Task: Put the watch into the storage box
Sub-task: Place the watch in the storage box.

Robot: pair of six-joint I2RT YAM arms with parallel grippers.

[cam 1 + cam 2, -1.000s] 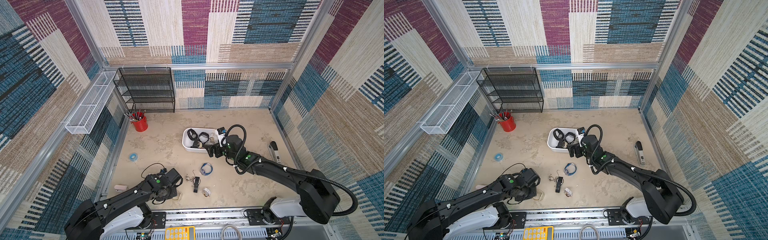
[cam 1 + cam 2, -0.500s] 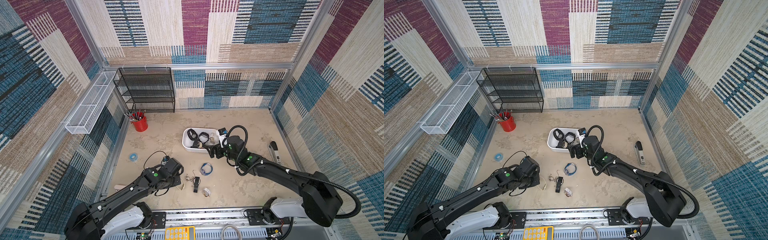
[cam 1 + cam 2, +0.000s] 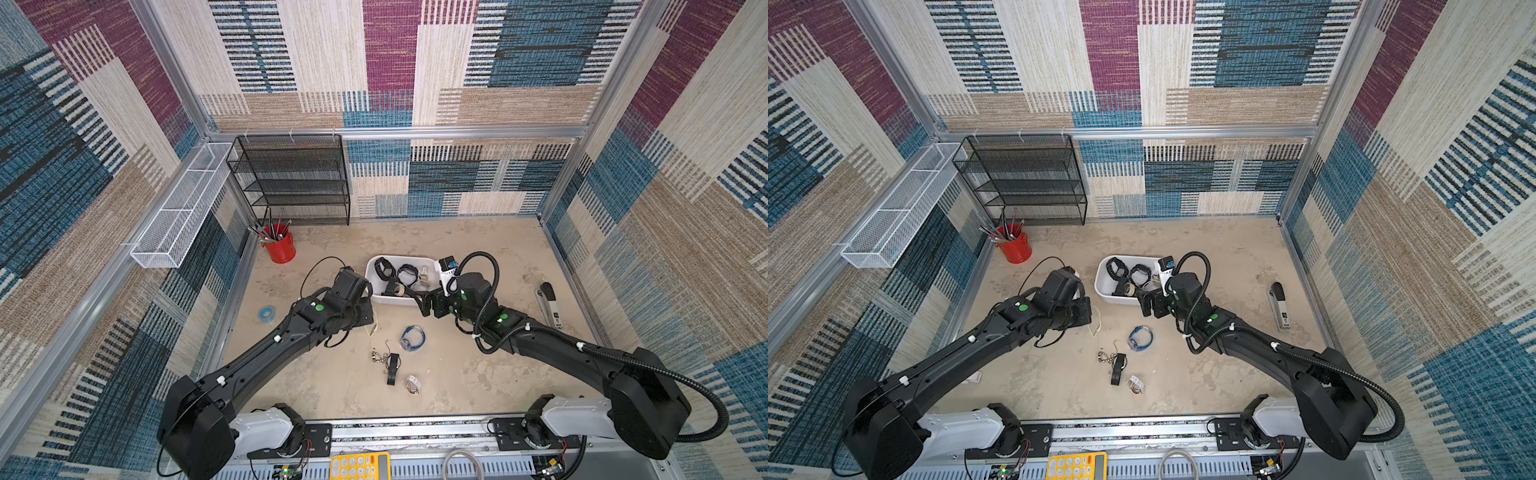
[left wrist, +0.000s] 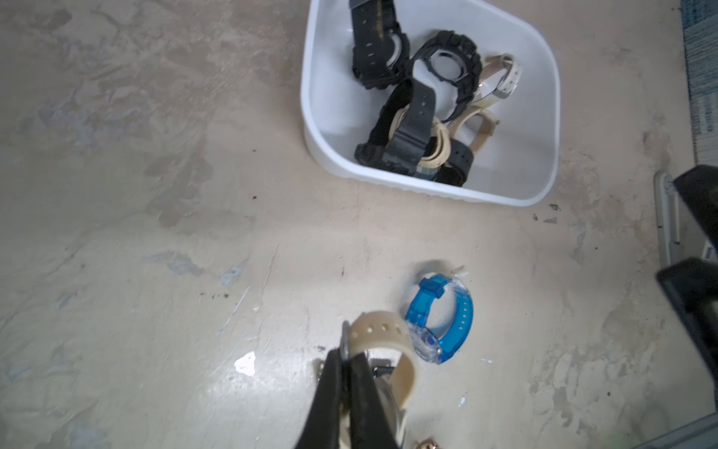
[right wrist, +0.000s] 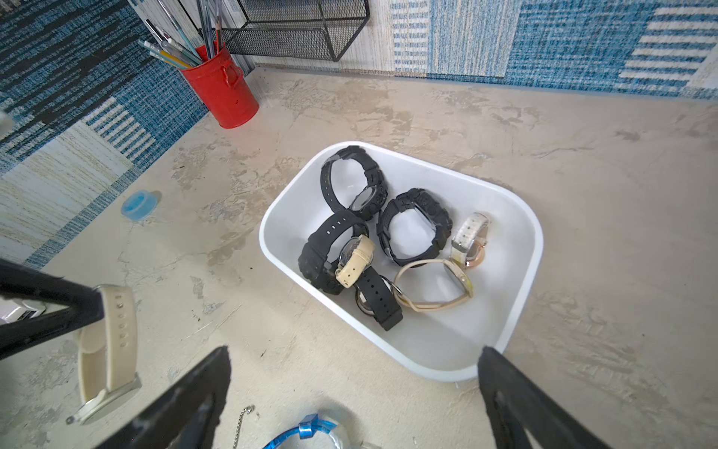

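**Cream rubber-strap watch (image 4: 382, 338) hangs short of the white rounded plastic storage box (image 4: 427, 190), near the middle of the desk (image 4: 116, 233).**

The left tool (image 4: 345, 357) is clenched on the strap, the case dangling near a translucent blue watch (image 4: 443, 315) lying on the desk. The right tool (image 5: 354, 350) gapes empty just beside the box, toward the desk's front edge. So slim a pinch could let the strap slip, or the dangling case could snag the rim.
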